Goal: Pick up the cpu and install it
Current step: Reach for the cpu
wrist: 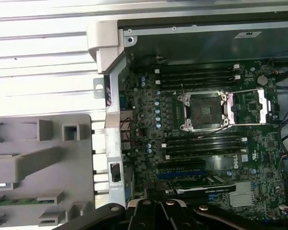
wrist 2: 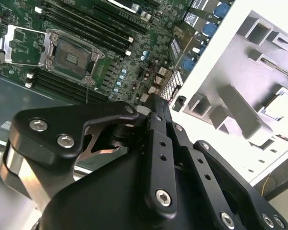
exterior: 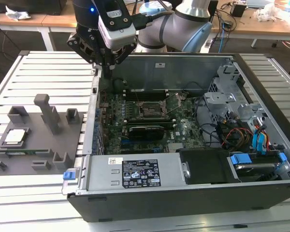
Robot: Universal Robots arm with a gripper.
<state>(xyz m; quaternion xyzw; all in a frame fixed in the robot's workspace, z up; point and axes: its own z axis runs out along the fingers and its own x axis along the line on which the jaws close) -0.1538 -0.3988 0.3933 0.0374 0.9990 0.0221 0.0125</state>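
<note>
Black and big, the gripper (wrist 2: 152, 101) sits closest in the second wrist view. Its fingers look pressed together, and nothing is between them. In the exterior view the gripper (exterior: 108, 72) hangs in the air over the side wall of the open computer case (exterior: 183, 186), on the side near the grey holder (exterior: 43, 140).

The cpu (exterior: 15, 137) lies flat in its spot on that grey holder, on the table (exterior: 43, 72), well apart from the gripper. It looks pale and bright in the second wrist view (wrist 2: 283, 103). It has not been picked up yet.

Inside the case, the socket (exterior: 152, 110) on the green motherboard (exterior: 183, 128) is empty, and its metal lid (wrist: 259, 106) is flipped open. I think the job has hardly begun: both the picking up and the putting in are left to do.
</note>
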